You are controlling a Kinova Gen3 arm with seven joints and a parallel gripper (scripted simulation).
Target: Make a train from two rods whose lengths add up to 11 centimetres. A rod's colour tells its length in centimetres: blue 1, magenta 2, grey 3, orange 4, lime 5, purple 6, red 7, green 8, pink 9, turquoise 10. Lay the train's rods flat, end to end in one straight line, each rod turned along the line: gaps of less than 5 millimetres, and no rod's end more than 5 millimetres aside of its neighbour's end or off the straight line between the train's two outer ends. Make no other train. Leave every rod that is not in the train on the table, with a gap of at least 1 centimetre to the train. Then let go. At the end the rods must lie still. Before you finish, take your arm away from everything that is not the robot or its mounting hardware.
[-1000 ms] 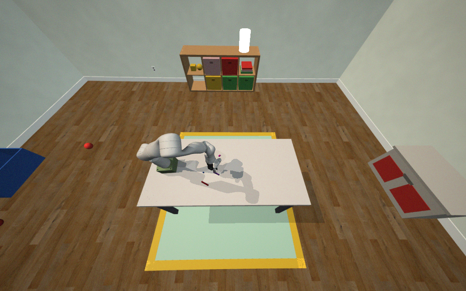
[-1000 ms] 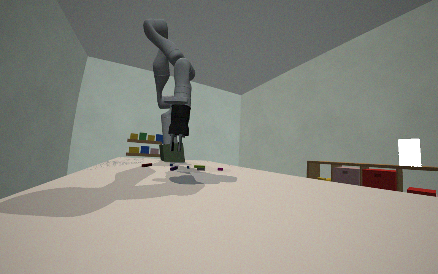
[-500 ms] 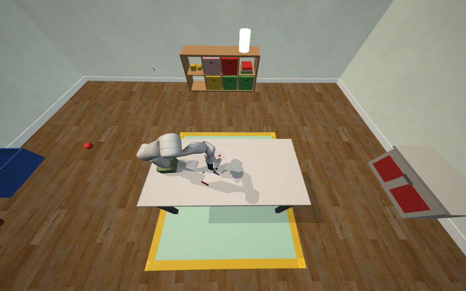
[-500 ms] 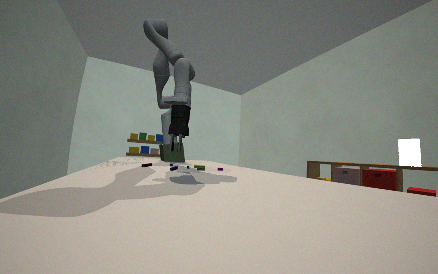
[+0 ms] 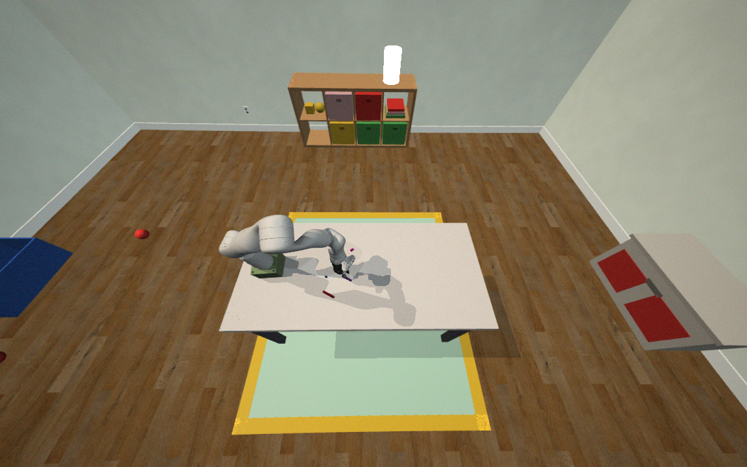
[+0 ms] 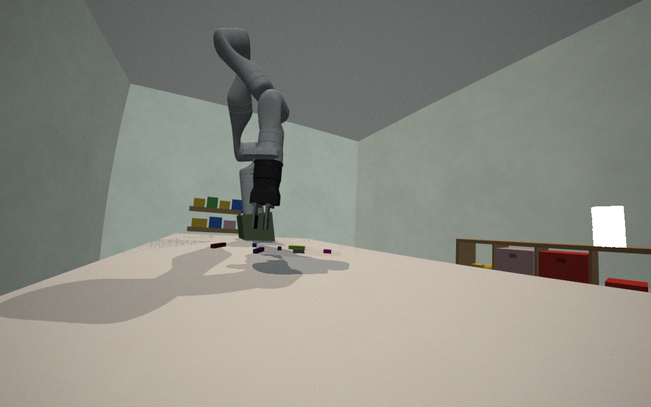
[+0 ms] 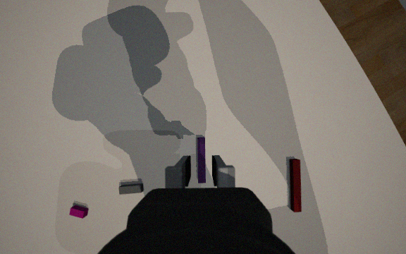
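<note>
"Seen from the table's end, what lies nearest?"

"On the pale, flat surface (image 5: 439,261) (image 6: 419,343) (image 7: 330,123), a slim purple rod (image 5: 347,279) (image 6: 257,250) (image 7: 201,159). To its right are a short grey rod (image 6: 298,251) (image 7: 130,188) and, farther right, a small magenta rod (image 5: 351,250) (image 6: 326,251) (image 7: 78,212)."

"And the hand (image 5: 345,273) (image 6: 260,227) (image 7: 201,166)?"

"Black, above the surface, pointing down, with its two fingers partly apart and nothing gripped. From the wrist, the purple rod shows in the gap between them, but it's down on the surface."

"Behind those?"

"A tiny blue rod (image 6: 279,248) in the middle, and a lime rod (image 6: 296,247) just beyond the grey one; I can't tell whether those two touch. A long, dark red rod (image 5: 329,294) (image 6: 218,245) (image 7: 295,185) lies well off to the left."

"Farther still?"

"A second blue rod (image 6: 254,245), then the arm's boxy green base (image 5: 258,272) (image 6: 243,232). The purple and red rods lie flat and well apart."
</note>
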